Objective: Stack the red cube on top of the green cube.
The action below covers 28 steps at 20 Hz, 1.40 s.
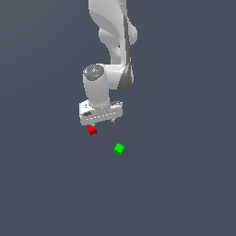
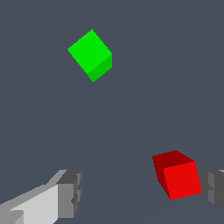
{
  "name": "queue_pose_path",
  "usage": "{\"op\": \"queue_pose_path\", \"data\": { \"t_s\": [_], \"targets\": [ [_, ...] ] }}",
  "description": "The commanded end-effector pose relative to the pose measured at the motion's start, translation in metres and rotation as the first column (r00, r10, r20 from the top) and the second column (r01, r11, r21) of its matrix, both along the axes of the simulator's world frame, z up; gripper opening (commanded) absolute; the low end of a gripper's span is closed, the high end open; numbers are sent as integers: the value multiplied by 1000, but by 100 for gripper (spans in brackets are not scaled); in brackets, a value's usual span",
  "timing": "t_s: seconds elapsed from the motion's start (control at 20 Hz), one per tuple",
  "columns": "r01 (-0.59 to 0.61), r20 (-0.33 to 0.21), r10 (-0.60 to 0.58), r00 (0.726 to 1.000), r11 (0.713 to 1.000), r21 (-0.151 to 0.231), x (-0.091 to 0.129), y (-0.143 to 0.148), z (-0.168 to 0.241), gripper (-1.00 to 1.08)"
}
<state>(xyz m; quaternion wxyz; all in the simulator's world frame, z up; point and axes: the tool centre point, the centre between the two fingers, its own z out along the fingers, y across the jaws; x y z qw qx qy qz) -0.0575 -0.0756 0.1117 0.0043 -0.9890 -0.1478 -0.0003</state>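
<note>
Slate-grey and unmarked, the floor [image 1: 184, 193] fills both views and carries everything else. Over it stands the white Franka arm [image 1: 113, 32], coming down from the top of the exterior view, bending at a rounded joint and ending in a pale flat hand just above the red cube.

The gripper [image 1: 102, 121] hangs from that hand with its jaws spread wide apart, holding nothing. In the wrist view one finger [image 2: 65, 192] shows as a white bar with a grey pad, and the other finger's grey pad [image 2: 214, 186] sits at the frame edge, just beside the red cube; whether that pad touches the cube cannot be told. The gap between the fingers is far wider than the cube, and the cube lies close against one side of it, not centred.

The red cube [image 1: 92, 130] rests on the floor directly under the end of the gripper toward the exterior view's left, partly tucked beneath one fingertip. In the wrist view it [image 2: 176, 174] sits turned at an angle, with its darker side face visible.

The green cube [image 1: 119, 149] lies on the floor apart from the red cube, off to the exterior view's right of it and nearer the lower edge. It [image 2: 91, 54] sits clear of both fingers and is likewise turned corner-on.
</note>
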Motion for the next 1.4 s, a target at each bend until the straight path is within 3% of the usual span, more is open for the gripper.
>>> {"op": "queue_pose_path", "data": {
  "t_s": [0.0,0.65,1.35],
  "targets": [
    [-45,0,45,999,999,-1,-6,-13,-8,100],
    [-207,1,207,978,978,-7,-18,-66,-37,100],
    [-231,0,231,973,973,-8,-18,-74,-50,100]
  ]
}}
